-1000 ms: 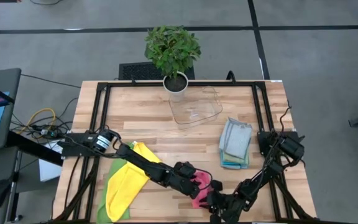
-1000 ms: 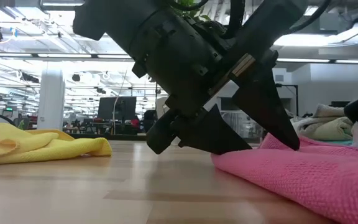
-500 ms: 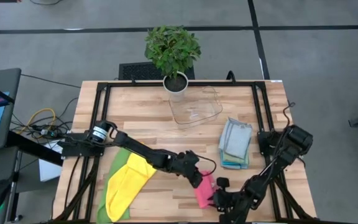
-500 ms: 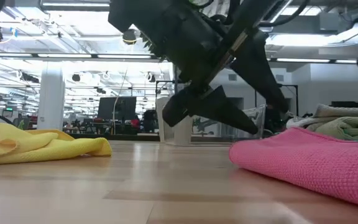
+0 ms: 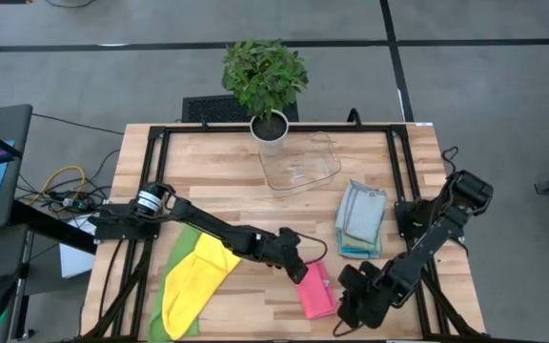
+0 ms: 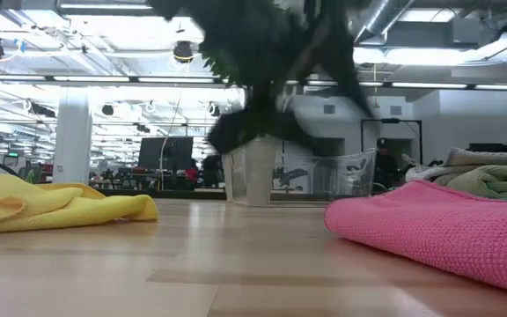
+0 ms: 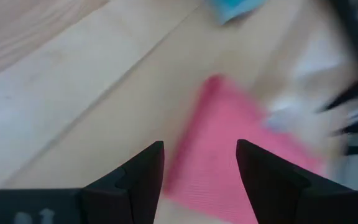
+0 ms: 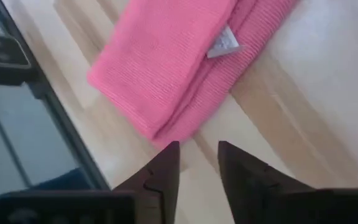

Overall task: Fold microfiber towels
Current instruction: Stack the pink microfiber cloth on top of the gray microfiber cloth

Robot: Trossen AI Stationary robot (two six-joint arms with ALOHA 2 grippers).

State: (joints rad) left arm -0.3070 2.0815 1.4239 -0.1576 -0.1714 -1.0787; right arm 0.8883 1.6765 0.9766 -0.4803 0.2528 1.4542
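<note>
The left gripper (image 5: 303,271) hangs over the table (image 5: 217,181) with its fingers (image 7: 143,174) spread apart and nothing between them. The pink towel (image 5: 315,290) lies folded into a narrow strip just beyond and below its fingertips, apart from them. In the left wrist view the pink towel (image 7: 229,155) shows through the gap between the fingers.

The right gripper (image 5: 343,303) is just beside the same towel, on the side away from the left gripper, near the table's front edge. Its fingers (image 8: 163,171) stand a little apart and hold nothing; the pink towel (image 8: 173,68) lies just ahead of their tips, with a small white label (image 8: 224,42) showing at a fold.

Partly under the left arm, well away from its gripper, a yellow towel (image 5: 193,281) lies rumpled on top of a green towel (image 5: 172,276). Farther from the right gripper, toward the back of the table, sits a stack (image 5: 361,221) of folded grey and blue towels. Beyond that stand a clear tray (image 5: 298,164) and a potted plant (image 5: 265,81).

In the low view the pink towel (image 6: 447,233) rests flat on the table, and the yellow towel (image 6: 55,207) lies across from it.
</note>
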